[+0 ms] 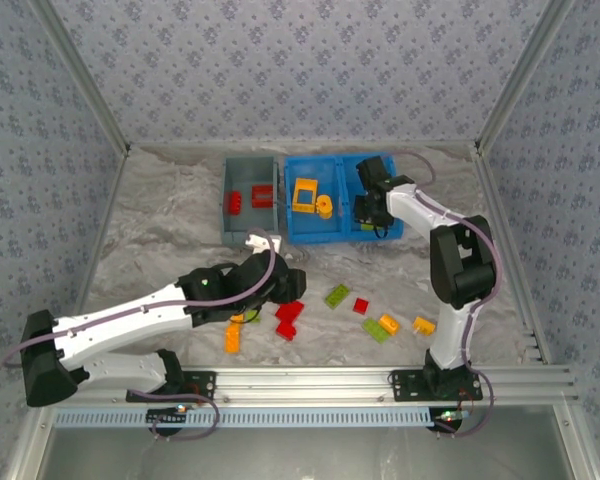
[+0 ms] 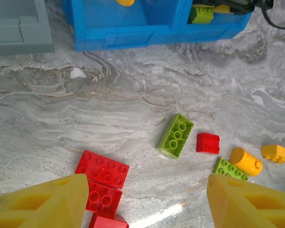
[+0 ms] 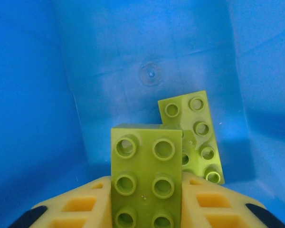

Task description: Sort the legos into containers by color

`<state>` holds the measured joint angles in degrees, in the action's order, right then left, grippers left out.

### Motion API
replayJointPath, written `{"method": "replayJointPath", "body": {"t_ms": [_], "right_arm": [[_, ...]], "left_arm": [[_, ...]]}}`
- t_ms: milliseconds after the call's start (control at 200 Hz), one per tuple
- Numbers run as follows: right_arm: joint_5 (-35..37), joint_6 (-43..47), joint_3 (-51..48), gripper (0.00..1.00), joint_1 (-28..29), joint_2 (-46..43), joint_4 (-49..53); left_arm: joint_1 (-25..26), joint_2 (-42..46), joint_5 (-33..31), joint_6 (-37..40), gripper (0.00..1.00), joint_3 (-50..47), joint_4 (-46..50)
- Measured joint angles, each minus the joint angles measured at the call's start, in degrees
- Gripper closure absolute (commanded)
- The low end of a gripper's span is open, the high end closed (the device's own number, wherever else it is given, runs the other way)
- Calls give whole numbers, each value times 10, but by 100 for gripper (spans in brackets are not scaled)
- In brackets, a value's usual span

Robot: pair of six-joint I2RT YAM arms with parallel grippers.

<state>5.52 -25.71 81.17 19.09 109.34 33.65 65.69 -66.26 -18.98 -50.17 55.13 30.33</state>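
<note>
My right gripper (image 3: 146,204) is down inside the right compartment of the blue bin (image 3: 133,61), shut on a lime green lego (image 3: 146,175) that fills the gap between its yellow pads. A second lime green lego (image 3: 197,128) lies on the bin floor just behind. My left gripper (image 2: 147,204) hangs open over the table with bare marble between its fingers. Red legos (image 2: 102,168) lie by its left finger. From above, the right gripper (image 1: 370,212) is at the blue bin (image 1: 292,232) and the left gripper (image 1: 285,290) is near mid-table.
The gray bin (image 1: 230,215) holds red legos (image 1: 248,197); the blue bin's left compartment holds orange pieces (image 1: 310,195). Loose on the table: a green lego (image 2: 175,135), a small red one (image 2: 208,143), another green (image 2: 230,169), orange pieces (image 2: 246,161), and an orange brick (image 1: 234,335).
</note>
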Motion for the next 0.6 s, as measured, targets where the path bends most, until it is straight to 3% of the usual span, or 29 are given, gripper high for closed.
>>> {"method": "replayJointPath", "body": {"t_ms": [85,280,425,600], "right_arm": [[-2,0,0,45,0,2,1],[18,9,0,39,10,-34,13],[57,15,-4,36,47,-141,11],[106,16,-81,35,139,-315,-10]], "left_arm": [[0,-9,2,-1,32,0,4],[-3,-47,9,-25,32,5,40],[-23,-102,40,-75,30,5,57],[-47,-155,75,-141,25,5,54]]}}
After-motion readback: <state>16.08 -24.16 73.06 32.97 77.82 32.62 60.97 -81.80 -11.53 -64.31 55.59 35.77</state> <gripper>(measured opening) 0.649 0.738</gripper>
